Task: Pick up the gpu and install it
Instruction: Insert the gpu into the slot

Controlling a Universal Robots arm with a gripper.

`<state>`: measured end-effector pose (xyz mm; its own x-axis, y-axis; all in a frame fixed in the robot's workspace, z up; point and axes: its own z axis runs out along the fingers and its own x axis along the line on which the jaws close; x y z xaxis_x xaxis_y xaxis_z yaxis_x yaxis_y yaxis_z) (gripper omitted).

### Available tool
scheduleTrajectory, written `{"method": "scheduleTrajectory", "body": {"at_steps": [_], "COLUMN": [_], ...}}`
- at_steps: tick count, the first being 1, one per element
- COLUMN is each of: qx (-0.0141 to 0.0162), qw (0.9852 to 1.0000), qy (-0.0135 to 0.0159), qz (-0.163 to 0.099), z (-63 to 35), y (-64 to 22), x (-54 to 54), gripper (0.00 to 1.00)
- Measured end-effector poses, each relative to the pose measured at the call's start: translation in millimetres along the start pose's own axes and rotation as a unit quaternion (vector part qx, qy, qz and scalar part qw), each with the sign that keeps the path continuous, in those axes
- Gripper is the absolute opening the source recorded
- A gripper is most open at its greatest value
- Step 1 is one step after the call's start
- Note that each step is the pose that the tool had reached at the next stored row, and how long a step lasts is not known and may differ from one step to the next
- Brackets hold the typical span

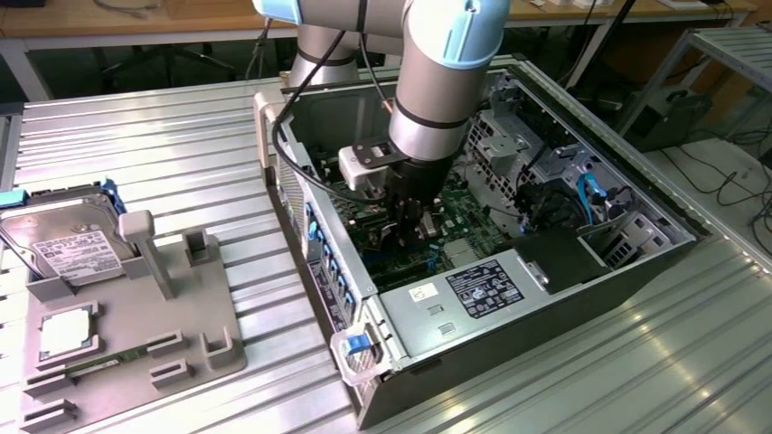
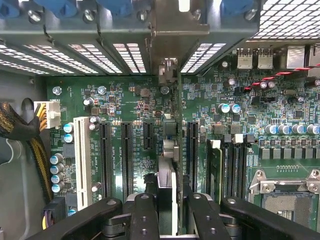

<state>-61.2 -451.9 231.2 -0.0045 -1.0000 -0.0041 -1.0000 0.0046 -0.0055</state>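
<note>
The gripper (image 1: 413, 231) is down inside the open computer case (image 1: 627, 262) at the middle of the frame, its black fingers (image 2: 145, 215) closed on the gpu (image 2: 167, 172), a thin dark card held edge-on above the green motherboard (image 2: 125, 100). The card stands upright between long black slots, its metal bracket toward the perforated rear panel. On the grey fixture tray (image 1: 217, 344) at lower left sits a silver hard drive (image 1: 67, 240) with a white label.
</note>
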Motion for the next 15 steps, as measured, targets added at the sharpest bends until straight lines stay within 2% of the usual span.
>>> {"method": "scheduleTrajectory", "body": {"at_steps": [9,15], "qx": [0.0000,-0.0003], "qw": [1.0000,1.0000], "qy": [0.0000,0.0006], "qz": [0.000,0.000], "z": [0.0,8.1], "y": [0.0,0.1], "x": [0.0,0.0], "gripper": [0.28,0.28]}}
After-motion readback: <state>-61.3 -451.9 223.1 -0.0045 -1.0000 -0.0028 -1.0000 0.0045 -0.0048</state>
